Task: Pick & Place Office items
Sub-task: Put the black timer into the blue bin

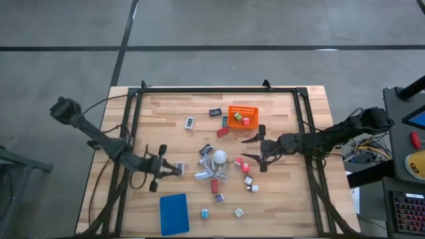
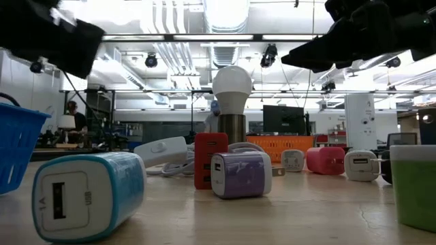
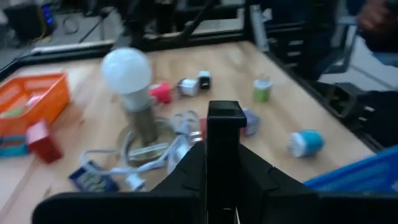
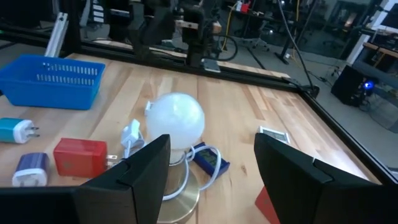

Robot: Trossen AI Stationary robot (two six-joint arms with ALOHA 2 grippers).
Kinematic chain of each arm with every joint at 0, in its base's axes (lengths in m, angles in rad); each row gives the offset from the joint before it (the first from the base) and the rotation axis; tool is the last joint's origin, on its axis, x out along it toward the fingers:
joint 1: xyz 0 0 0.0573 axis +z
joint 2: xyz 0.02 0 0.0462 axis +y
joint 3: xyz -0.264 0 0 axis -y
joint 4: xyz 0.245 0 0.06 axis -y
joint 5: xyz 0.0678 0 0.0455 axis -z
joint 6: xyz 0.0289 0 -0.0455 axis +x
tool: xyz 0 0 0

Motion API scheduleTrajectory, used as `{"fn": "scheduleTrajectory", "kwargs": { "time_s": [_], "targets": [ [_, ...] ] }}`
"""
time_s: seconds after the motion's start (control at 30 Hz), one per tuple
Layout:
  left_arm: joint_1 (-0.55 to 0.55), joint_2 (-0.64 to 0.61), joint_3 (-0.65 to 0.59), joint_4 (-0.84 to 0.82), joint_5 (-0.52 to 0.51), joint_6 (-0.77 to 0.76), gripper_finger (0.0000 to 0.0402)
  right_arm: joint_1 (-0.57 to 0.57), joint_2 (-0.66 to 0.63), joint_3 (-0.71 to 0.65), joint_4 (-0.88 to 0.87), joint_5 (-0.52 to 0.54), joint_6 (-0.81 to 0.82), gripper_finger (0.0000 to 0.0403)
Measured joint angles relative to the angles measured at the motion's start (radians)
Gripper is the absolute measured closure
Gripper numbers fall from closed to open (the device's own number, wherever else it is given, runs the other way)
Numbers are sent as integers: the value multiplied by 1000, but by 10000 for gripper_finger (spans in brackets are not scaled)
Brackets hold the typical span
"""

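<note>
The right end effector (image 1: 252,149), fingers spread, hovers right of the office items (image 1: 216,185) clustered mid-tabletop (image 1: 285,199); the left end effector (image 1: 178,168), pressed together, sits left of them.

High cam looks straight down on the whole bench (image 1: 279,199), far off; you see both arms and floor round it. Low cam sits at bench-top level, facing across into the room, v. close to the nearest office items (image 2: 88,194). Left wrist cam looks fwd past its own end effector (image 3: 222,124) toward the white bulb (image 3: 126,70). Right wrist cam faces the same bulb from the opposite side. All four share that bulb.
</note>
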Motion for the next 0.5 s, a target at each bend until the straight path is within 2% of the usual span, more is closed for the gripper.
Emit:
{"fn": "scheduleTrajectory", "kwargs": {
  "time_s": [0.17, 0.27, 0.33, 0.5],
  "targets": [
    [-62, 23, 0, 99, -8, 157, 355, 22, 1, 0, 11, 1, 0, 175],
    [-44, 20, 0, 123, 67, 230, 355, 22, 1, 0, 38, 3, -2, 175],
    [-36, 16, 0, 93, 107, 220, 355, 22, 1, 0, 46, 4, -2, 175],
    [-38, -57, -44, -42, 101, 109, 355, 22, 1, -2, 47, 5, 5, 175]
  ]
}}
